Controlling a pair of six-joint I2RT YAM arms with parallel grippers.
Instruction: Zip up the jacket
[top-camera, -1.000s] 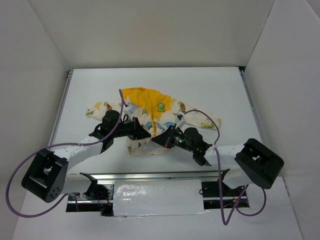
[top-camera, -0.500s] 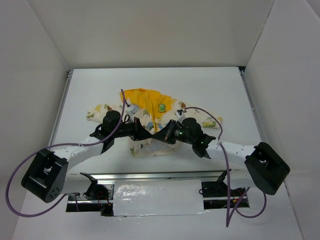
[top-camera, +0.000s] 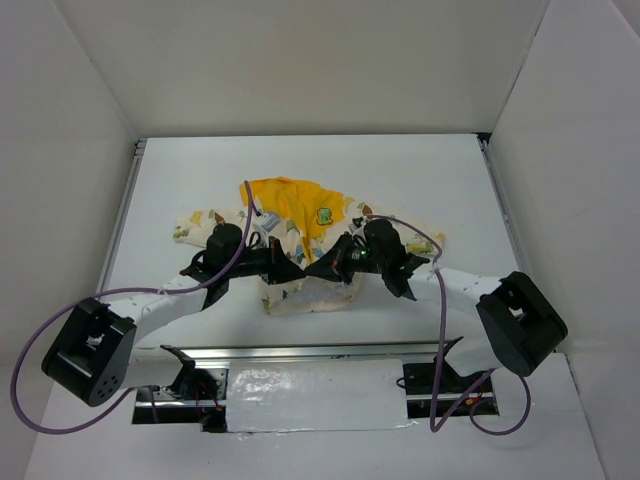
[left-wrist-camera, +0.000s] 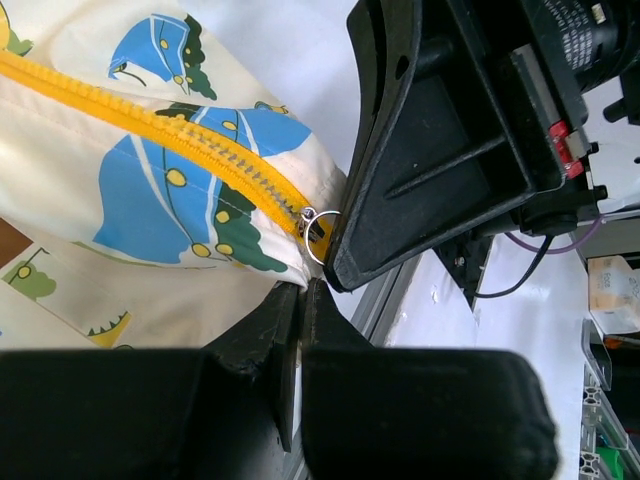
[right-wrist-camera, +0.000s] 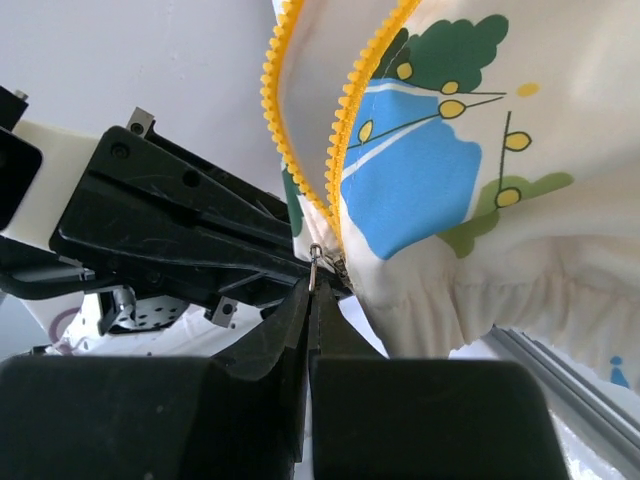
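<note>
Two pinches going at once: our left end effector (left-wrist-camera: 300, 295) is closed on the jacket (top-camera: 300, 298) hem right under the zipper pull (left-wrist-camera: 316, 238). The right end effector (right-wrist-camera: 308, 290) looks clamped on that same little wire pull. Jacket's lying in the middle of the worktop (top-camera: 420, 180), yellow hood (top-camera: 285, 195) at the far side. Our worry: that pull is tiny and could slip free. Or the hem rides up with it and the open zipper teeth (right-wrist-camera: 345, 95) above snag on fabric.
</note>
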